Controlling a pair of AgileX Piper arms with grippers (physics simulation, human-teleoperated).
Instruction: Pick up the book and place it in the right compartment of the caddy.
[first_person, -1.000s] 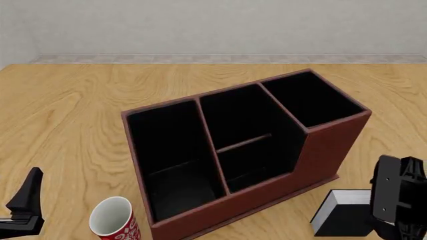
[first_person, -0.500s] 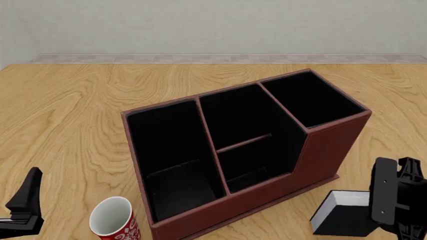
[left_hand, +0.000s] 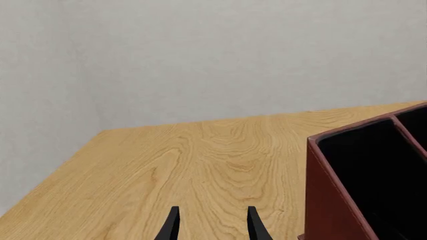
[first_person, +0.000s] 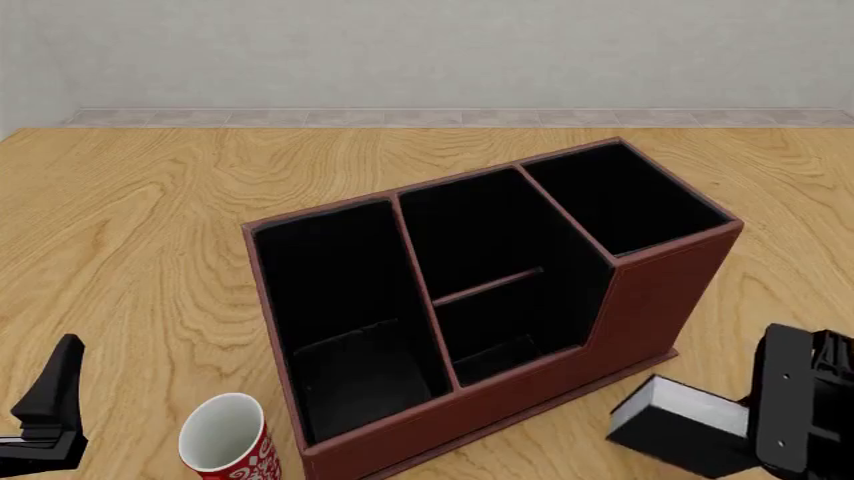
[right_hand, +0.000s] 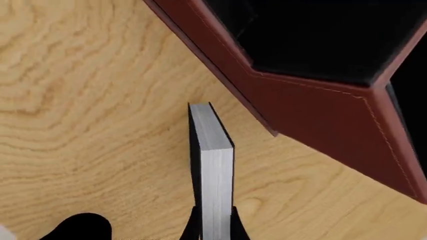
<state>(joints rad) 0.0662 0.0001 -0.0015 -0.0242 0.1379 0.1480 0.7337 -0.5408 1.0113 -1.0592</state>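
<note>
Front view: my right gripper (first_person: 798, 425) sits at the lower right edge of the frame, closed on the book (first_person: 674, 425), whose black cover and white page block project from it toward the caddy (first_person: 641, 300). The book looks tilted and lifted off the table (first_person: 134, 220), but I cannot confirm the gap beneath it.

Right wrist view: the two fingertips (right_hand: 193, 227) press against the book's (right_hand: 212, 165) black covers, one on each side, with the white page block facing the camera. The book extends straight ahead of the gripper (right_hand: 213, 227); just past its far end runs the caddy's (right_hand: 313, 107) reddish-brown outer wall, close by but apart from the book.

Containers: all three black-lined sections of the caddy appear to hold nothing. The right compartment (first_person: 621, 200), with the tallest walls, lies ahead of my right gripper and farther from it than the near wall. The middle section (first_person: 487, 260) shows only its crossbar; the long end section (first_person: 340, 300) is the farthest from this gripper. A red-and-white cup (first_person: 227, 440) stands upright beside the caddy's near left corner, its white interior showing no contents.

Left wrist view: my left gripper (left_hand: 211, 225) has its fingers parted with nothing between them, over bare table, the caddy's (left_hand: 333, 200) end wall just off to one side.
</note>
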